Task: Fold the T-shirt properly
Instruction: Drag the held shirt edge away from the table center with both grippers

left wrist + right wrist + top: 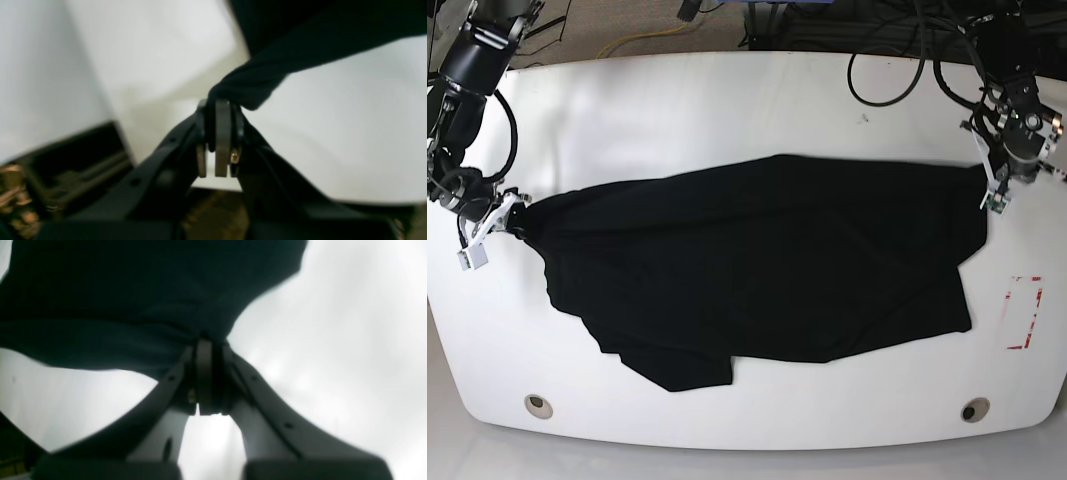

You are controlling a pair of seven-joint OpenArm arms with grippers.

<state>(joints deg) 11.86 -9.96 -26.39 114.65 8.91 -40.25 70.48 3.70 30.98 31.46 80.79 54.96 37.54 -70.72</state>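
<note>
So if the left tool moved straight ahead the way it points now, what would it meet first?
The left tool, shut on a corner of the T-shirt, points into that same black cloth stretched ahead of it. Beyond lies the white table. Depth is unclear, so this is a judgement.

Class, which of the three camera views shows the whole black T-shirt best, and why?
The base view: the T-shirt lies spread across the white table, stretched between both arms. The left wrist view shows only a pinched bunch of cloth in the left gripper; the right wrist view shows a blurred fold at the right gripper.
</note>
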